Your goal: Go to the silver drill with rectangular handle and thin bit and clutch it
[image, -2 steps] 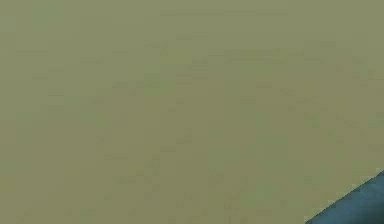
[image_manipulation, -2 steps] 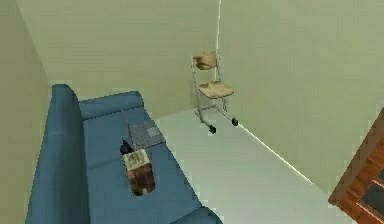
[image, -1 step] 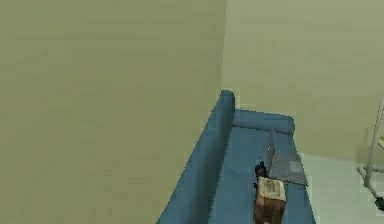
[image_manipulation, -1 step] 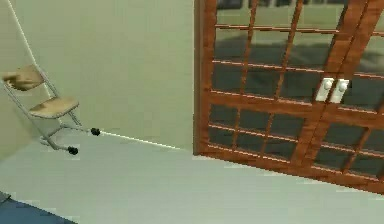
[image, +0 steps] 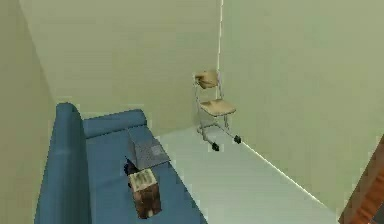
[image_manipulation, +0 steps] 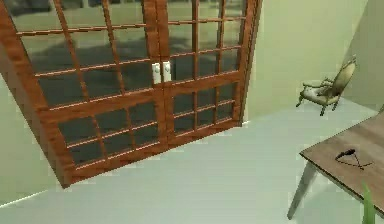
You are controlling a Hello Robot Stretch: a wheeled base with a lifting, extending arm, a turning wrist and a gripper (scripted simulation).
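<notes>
A small, thin dark thing (image_manipulation: 347, 154) lies on the brown wooden table (image_manipulation: 350, 172) at the arm side view's lower right. Its shape is too small to name. A green sliver (image_manipulation: 367, 203) stands at that table's near edge.
A blue sofa (image: 75, 165) fills the forward view's left, with a grey laptop (image: 150, 153) and a brown box (image: 145, 190) on its seat. A wooden chair (image: 214, 108) stands in the far corner. Wide wood-framed glass doors (image_manipulation: 130, 80) and a small armchair (image_manipulation: 328, 90) face open pale floor (image_manipulation: 210, 175).
</notes>
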